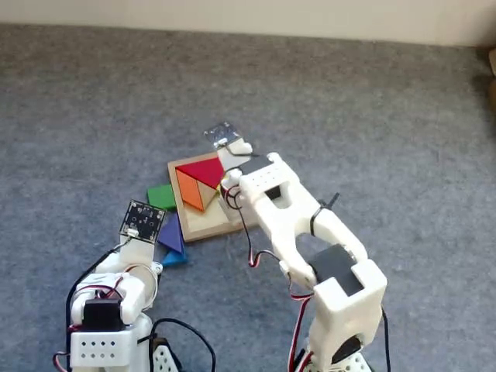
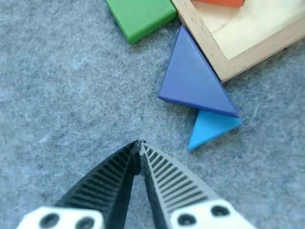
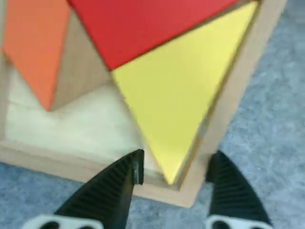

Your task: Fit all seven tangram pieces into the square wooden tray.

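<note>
Bare carpet (image 2: 57,95) lies open before the left pincer (image 2: 139,144), a blue triangle (image 2: 195,81) beyond. The tray wall (image 3: 231,95) and yellow triangle (image 3: 181,90) fill the gap of the right pincer (image 3: 177,161).

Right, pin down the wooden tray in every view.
High view: wooden tray mid-picture, right of the green square.
Left wrist view: one corner, against the dark blue triangle.
Right wrist view: rim just beyond the right gripper, yellow triangle inside.
Shared landmark: the orange parallelogram inside it.
</note>
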Controlling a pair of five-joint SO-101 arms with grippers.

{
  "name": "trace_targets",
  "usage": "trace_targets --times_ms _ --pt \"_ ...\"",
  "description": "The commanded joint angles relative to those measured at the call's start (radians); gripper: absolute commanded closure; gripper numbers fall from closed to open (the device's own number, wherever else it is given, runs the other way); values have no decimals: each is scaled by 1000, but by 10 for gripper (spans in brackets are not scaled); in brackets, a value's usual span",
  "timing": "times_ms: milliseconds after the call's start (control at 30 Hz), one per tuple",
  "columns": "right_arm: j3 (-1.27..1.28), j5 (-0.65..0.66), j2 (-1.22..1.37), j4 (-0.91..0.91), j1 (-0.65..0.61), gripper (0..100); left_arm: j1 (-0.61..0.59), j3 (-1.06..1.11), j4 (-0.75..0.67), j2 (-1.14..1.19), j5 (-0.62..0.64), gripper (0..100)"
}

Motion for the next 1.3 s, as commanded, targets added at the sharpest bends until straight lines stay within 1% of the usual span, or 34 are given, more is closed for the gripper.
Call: trace_targets --times_ms 0,133,200,300,333,433,600,767,967,1067,1200,1267 --pt "-24 0 16 8 -7 930 19 19 2 -27 -6 993" --pt "-22 -2 15 10 -5 988 19 19 2 -27 -6 993" --pt "-21 -6 15 13 -5 994 19 19 2 -27 -6 993" --pt "-22 -12 15 74 -5 994 19 19 2 -27 -6 993" --pt "-22 -32 15 90 -4 994 19 19 2 -27 -6 993" --pt "-21 -98 15 111 38 994 19 19 2 -27 -6 993" --pt "-7 -120 13 137 133 994 19 19 2 -27 -6 993" --pt "114 -120 -65 116 166 994 19 19 2 -27 -6 993" --pt "390 -120 -380 22 163 994 19 19 2 -27 -6 993" --pt "504 -120 -493 -19 165 994 19 19 2 -27 -6 993" --pt "591 -120 -530 -54 165 992 19 19 2 -27 -6 993" --pt "605 -120 -538 -50 163 970 19 19 2 -27 -6 993"
